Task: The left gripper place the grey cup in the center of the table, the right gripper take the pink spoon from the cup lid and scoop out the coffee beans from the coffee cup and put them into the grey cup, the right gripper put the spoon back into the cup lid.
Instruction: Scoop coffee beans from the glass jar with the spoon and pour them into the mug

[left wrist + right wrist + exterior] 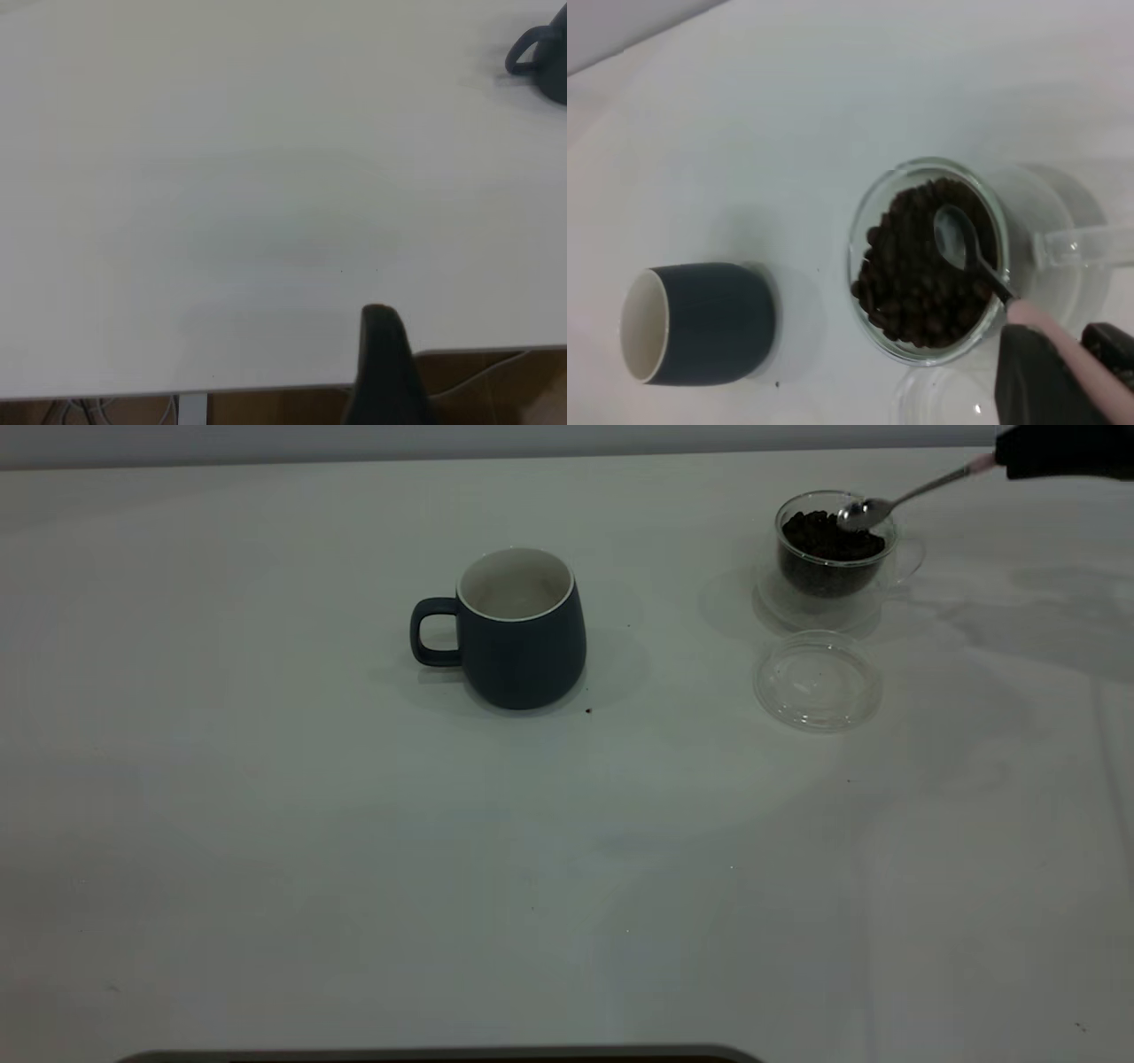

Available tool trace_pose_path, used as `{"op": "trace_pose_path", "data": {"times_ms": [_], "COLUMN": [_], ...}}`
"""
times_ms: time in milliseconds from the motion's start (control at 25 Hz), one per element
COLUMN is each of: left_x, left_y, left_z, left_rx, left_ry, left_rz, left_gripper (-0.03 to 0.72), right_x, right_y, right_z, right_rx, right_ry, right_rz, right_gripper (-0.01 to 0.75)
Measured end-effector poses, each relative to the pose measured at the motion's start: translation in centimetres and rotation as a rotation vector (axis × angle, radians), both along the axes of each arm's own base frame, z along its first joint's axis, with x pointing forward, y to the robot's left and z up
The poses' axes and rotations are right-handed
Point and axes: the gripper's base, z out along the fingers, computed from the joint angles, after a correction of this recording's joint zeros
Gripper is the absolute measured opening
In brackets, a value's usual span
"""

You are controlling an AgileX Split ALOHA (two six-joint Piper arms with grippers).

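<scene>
1. Exterior view: the right pincer [1005, 460], black and angular, is clenched on the pale pink handle of the pink spoon [904, 498], which slopes down and away from it.
2. The spoon's shiny steel bowl sits just over the coffee beans [828, 536], a heap of small dark roasted pieces filling the coffee cup [833, 558], a clear round glass with a clear handle, below and ahead of the pincer.
3. The cup lid [817, 680], a flat clear disc, lies bare on the table [266, 824], near the coffee cup.
4. The grey cup [523, 633], rounded matte blue-grey with a white inside and loop handle, stands upright well apart from the right pincer.
5. Left wrist view: one dark finger of the left pincer [385, 372] shows at the white table's edge, far from the grey cup; it is released.
</scene>
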Motion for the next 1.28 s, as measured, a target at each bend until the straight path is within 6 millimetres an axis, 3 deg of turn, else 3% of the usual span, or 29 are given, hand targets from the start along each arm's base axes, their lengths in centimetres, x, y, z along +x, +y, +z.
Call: {"op": "trace_pose_path", "data": {"times_ms": [680, 1000, 1280], "left_x": [0.0, 0.0, 0.0], "left_y": [0.0, 0.0, 0.0], "left_z": [0.0, 0.0, 0.0], "left_rx": [0.0, 0.0, -0.001], "left_ry": [0.0, 0.0, 0.0], "left_rz": [0.0, 0.0, 0.001], "left_gripper": [0.567, 0.567, 0.567], "right_x": [-0.1, -0.3, -0.6], "right_y": [1.8, 1.7, 0.0], "right_z": [-4.3, -4.6, -4.4], "right_rx": [0.136, 0.175, 0.214], "right_ry": [0.142, 0.172, 0.176], "right_rz": [-0.054, -0.07, -0.11], "right_gripper": [0.101, 0.101, 0.101]}}
